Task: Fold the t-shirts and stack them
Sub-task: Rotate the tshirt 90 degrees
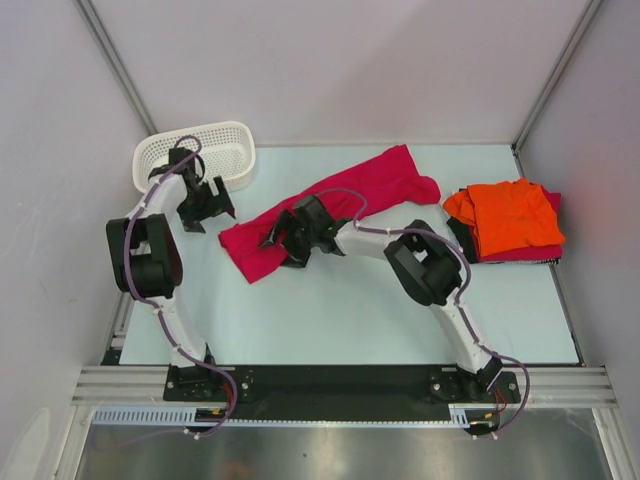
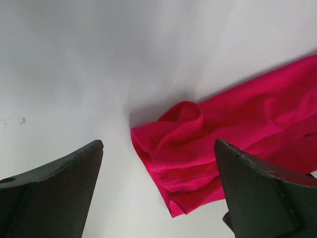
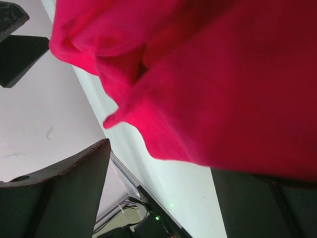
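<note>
Claws gape wide: left claw [image 2: 158,146] empty, right claw [image 3: 159,158] spread over crimson t-shirt [image 1: 390,180].

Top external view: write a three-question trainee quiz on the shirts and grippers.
1. True or false: the orange t-shirt lies at the right, away from the white basket.
2. The right gripper is at: A the basket; B the spread crimson t-shirt; C the orange t-shirt.
3. Fill in: the left gripper has its jaws ____.
Key: 1 true; 2 B; 3 open.
</note>
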You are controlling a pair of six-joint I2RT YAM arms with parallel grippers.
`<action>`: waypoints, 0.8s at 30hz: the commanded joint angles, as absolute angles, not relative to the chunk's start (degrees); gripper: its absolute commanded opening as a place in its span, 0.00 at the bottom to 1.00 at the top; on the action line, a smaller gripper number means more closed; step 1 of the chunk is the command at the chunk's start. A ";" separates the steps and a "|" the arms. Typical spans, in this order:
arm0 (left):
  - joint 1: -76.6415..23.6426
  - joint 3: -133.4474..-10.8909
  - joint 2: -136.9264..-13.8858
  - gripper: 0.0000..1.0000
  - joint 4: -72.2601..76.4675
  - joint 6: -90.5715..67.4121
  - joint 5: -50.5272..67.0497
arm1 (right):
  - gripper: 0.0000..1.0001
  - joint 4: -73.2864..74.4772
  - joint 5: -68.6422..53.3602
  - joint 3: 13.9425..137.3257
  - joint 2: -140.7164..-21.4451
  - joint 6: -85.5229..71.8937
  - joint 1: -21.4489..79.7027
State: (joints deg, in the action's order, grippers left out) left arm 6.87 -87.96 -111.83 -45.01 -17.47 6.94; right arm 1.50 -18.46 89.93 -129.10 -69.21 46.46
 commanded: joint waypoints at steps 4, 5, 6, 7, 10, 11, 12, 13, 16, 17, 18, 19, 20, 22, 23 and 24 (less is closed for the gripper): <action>6.50 -88.24 -108.28 1.00 -44.03 -17.14 8.53 | 0.58 9.85 -16.08 98.96 -138.60 -71.63 48.87; 6.42 -88.33 -108.28 0.99 -44.03 -17.05 8.26 | 0.46 9.93 -16.52 99.49 -138.86 -72.33 48.78; 6.50 -88.42 -108.28 1.00 -44.12 -17.14 8.09 | 0.23 11.32 -17.31 99.75 -139.22 -72.51 48.78; 6.42 -88.68 -108.63 1.00 -44.30 -17.14 7.65 | 0.14 12.47 -17.66 100.28 -139.39 -72.60 48.52; 6.68 -90.17 -108.90 1.00 -45.08 -17.23 6.86 | 0.00 17.74 -19.59 101.25 -139.31 -70.67 47.38; 6.59 -91.13 -108.90 1.00 -45.35 -17.31 6.68 | 0.00 20.63 -20.38 101.34 -139.13 -69.97 46.42; 6.59 -91.66 -108.90 1.00 -45.70 -17.31 6.68 | 0.00 21.96 -21.43 100.64 -138.87 -67.61 46.06; 6.50 -92.19 -108.81 1.00 -45.79 -17.40 6.59 | 0.00 23.54 -21.62 100.20 -137.82 -66.11 45.53; 6.59 -94.30 -108.72 1.00 -46.41 -18.10 6.15 | 0.00 28.20 -21.18 95.55 -135.19 -59.61 44.04; 6.59 -95.09 -108.55 1.00 -46.49 -18.37 6.07 | 0.00 29.69 -21.27 94.15 -133.44 -57.85 43.77; 6.50 -95.36 -108.46 1.00 -46.58 -18.72 5.89 | 0.00 29.88 -21.36 92.56 -132.29 -55.40 43.33; 6.50 -95.45 -108.02 1.00 -46.50 -19.42 5.71 | 0.00 30.06 -21.71 89.07 -131.41 -54.07 43.24; 6.59 -95.36 -107.76 1.00 -46.58 -19.77 5.54 | 0.00 31.19 -21.80 87.73 -130.00 -52.92 43.16; 6.50 -95.01 -107.14 1.00 -46.32 -20.39 4.75 | 0.00 31.99 -22.32 83.61 -128.77 -50.38 43.68; 6.42 -94.66 -106.96 1.00 -46.32 -20.39 4.75 | 0.00 32.51 -22.67 82.11 -127.45 -49.84 44.03; 6.42 -94.48 -106.79 1.00 -46.32 -20.48 4.40 | 0.00 32.43 -22.76 80.87 -126.75 -49.31 44.99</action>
State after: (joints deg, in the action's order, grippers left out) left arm 6.87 -93.21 -110.93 -46.46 -18.87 5.93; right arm 20.25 -25.67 88.16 -127.42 -57.87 43.11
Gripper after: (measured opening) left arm 0.996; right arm 0.022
